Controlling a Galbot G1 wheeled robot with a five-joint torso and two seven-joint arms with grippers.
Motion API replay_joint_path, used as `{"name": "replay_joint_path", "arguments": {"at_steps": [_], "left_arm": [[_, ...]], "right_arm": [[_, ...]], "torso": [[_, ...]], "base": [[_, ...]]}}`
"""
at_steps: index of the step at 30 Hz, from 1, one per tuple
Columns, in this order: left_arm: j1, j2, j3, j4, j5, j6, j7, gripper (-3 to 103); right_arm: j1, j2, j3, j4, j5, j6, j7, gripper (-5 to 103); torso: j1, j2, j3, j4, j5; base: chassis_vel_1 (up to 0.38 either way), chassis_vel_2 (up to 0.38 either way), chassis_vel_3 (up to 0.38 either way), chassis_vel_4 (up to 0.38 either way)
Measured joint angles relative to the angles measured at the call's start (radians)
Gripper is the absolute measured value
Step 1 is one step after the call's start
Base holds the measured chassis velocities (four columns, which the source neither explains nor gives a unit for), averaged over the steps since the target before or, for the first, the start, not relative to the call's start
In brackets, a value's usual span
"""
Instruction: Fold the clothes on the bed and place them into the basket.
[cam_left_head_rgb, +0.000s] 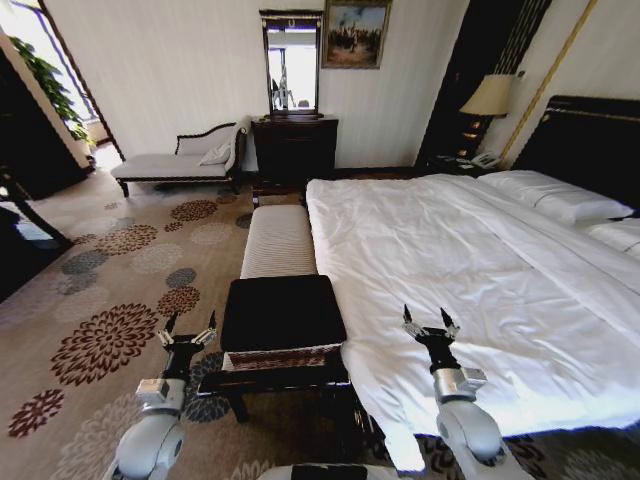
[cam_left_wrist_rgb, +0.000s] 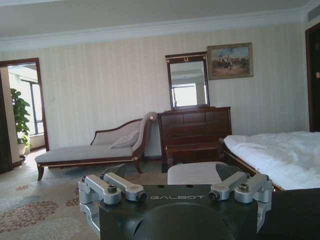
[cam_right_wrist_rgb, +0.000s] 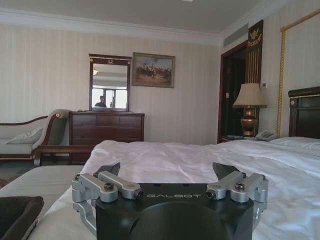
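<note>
My right tool (cam_left_head_rgb: 431, 323) hangs just over the near left corner of the bed (cam_left_head_rgb: 470, 270), its fingers spread wide and holding nothing, touching nothing. My left tool (cam_left_head_rgb: 187, 330) sits out over the patterned carpet (cam_left_head_rgb: 110, 330), to the left of the basket (cam_left_head_rgb: 283, 312), equally wide open and empty. The two are level with each other, with the basket between them.

The basket stands close in front of me, its black top facing up, resting on the near end of the pale striped bench (cam_left_head_rgb: 278, 240), which runs away from me along the left edge of the bed.

What matters for reaching is where the black T-shirt lies, and I cannot find it: the white duvet looks bare from the near edge right up to the pillows (cam_left_head_rgb: 560, 195) at the far right. From my right wrist the duvet stretches ahead unbroken, and from my left wrist I see the bed's edge to the right, and the chaise (cam_left_wrist_rgb: 90, 147) and dresser (cam_left_wrist_rgb: 195, 127) against the far wall.

The bed's long axis runs across from left to right, so I judge that my right arm, already over the mattress, is the better placed to reach anything on it; the left is nearer the basket.
</note>
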Motion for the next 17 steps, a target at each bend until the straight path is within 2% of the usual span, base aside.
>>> {"name": "replay_joint_path", "arguments": {"at_steps": [3,17], "left_arm": [[0.0,0.003,-0.002,-0.007,-0.004,0.003,-0.004,100],[-0.003,0.005,0.001,-0.007,-0.008,0.007,-0.008,100]], "right_arm": [[-0.018,0.012,0.015,0.0,-0.032,0.011,-0.014,100],[-0.014,0.012,0.011,-0.004,-0.03,0.01,-0.014,100]], "torso": [[0.0,0.0,0.0,-0.0001,0.0001],[0.0,0.0,0.0,0.0,0.0001]], "base": [[0.0,0.0,0.0,0.0],[0.0,0.0,0.0,0.0]]}}
